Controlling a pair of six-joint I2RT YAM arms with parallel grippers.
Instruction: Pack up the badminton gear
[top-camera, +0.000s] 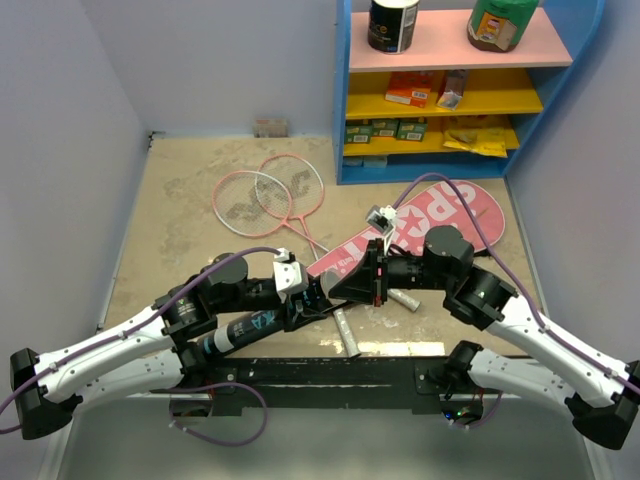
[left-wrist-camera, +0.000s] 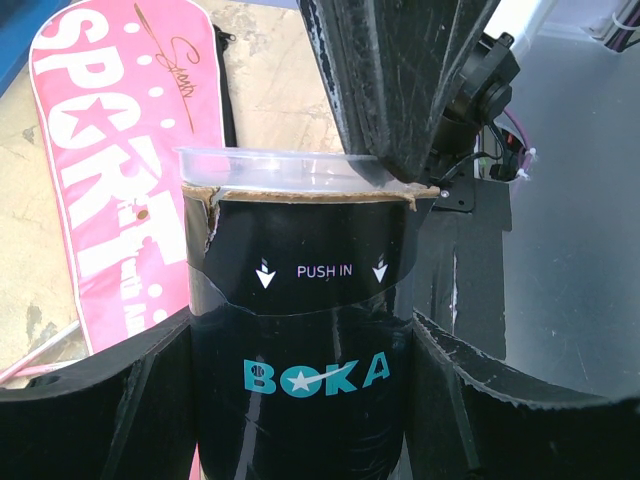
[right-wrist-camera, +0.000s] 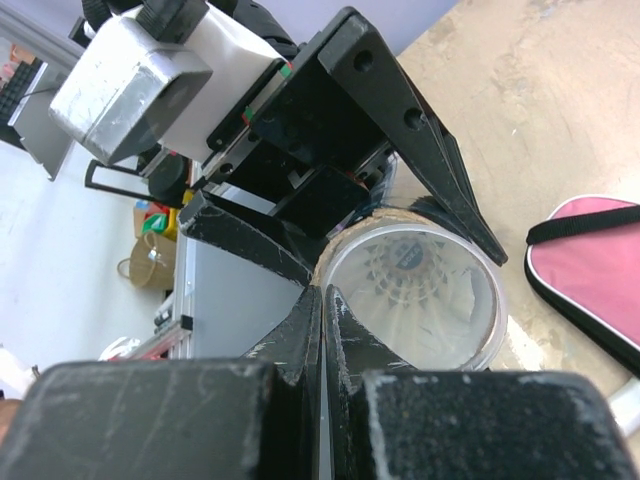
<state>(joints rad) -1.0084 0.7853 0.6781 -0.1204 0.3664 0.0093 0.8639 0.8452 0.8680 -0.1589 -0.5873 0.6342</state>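
Shuttle tube (left-wrist-camera: 300, 370), black and lettered BOKA, is clamped between the left fingers (left-wrist-camera: 100, 410) near the table's (top-camera: 170, 240) front edge. Right fingers (right-wrist-camera: 290, 340) are pressed together at the rim of its clear cap (left-wrist-camera: 270, 165); a shuttlecock (right-wrist-camera: 405, 265) shows inside. The pink SPORT bag (top-camera: 450, 220) lies just beyond.

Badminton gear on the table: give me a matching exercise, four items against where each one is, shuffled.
1 shuttle tube
2 rackets
3 pink bag
4 shuttlecock

A in front of the blue shelf
B inside the tube, behind its clear cap
C between the left fingers
D flat on the table, left of the bag

Pairs: 1-C, 2-D, 3-A, 4-B
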